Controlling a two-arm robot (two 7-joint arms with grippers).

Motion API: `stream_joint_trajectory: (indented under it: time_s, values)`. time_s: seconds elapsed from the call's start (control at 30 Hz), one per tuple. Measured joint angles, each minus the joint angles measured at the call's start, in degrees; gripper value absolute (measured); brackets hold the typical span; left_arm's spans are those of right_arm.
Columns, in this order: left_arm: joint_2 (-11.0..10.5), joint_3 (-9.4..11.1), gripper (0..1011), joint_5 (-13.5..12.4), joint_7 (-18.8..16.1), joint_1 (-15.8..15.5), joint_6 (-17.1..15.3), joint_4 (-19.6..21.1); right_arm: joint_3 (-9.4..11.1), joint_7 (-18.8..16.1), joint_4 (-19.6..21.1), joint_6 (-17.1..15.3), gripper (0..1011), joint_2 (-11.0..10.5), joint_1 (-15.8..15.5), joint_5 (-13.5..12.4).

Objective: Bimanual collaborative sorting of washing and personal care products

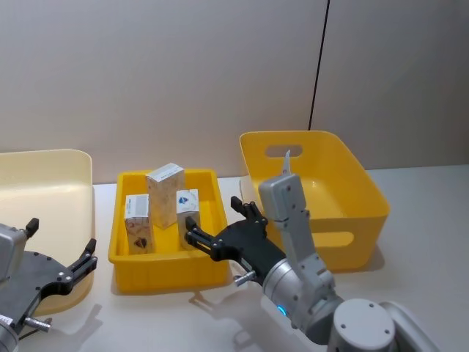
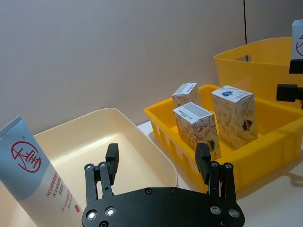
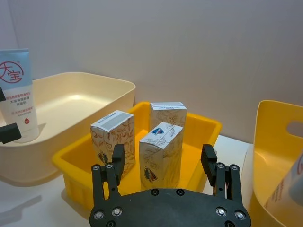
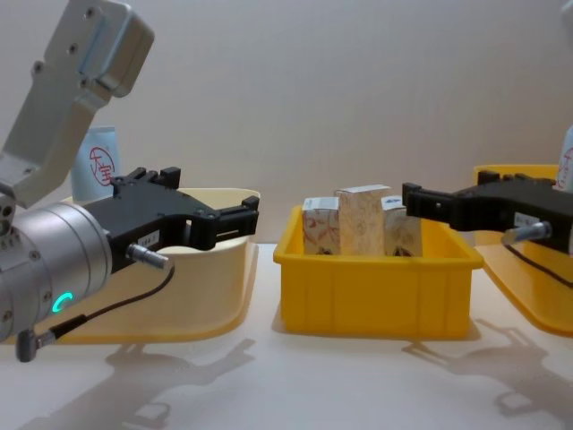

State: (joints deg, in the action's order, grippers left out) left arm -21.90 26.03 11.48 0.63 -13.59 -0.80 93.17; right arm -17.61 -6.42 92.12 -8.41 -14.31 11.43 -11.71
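Three small white cartons (image 1: 165,192) with orange-red print stand upright in the low yellow tray (image 1: 167,272). One light-blue tube (image 2: 28,175) with a red logo leans in the cream bin (image 2: 94,137). Another tube (image 1: 287,161) stands in the deep yellow bin (image 1: 352,220). My right gripper (image 1: 214,218) hovers open and empty at the tray's right side, facing the cartons (image 3: 161,151). My left gripper (image 1: 62,236) is open and empty at the near edge of the cream bin (image 1: 44,183), apart from the tube (image 4: 98,166).
The three containers sit in a row on a pale table (image 1: 425,183), close to a grey wall. Bare tabletop (image 4: 358,376) lies in front of the tray. The right forearm (image 1: 293,220) crosses in front of the deep yellow bin.
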Motion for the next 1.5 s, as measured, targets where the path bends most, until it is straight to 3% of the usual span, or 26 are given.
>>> stream_joint_trajectory:
  time_s: [0.73,1.5]
  values:
    - [0.0,0.0,1003,0.0,0.0,0.0,0.0,0.0,-1.5,0.8,-8.2,-2.1,1001,4.7,5.5,2.0]
    - [0.0,0.0,1003,0.0,0.0,0.0,0.0,0.0,-1.4,0.7,-15.2,-1.4,1001,7.2,9.7,3.7]
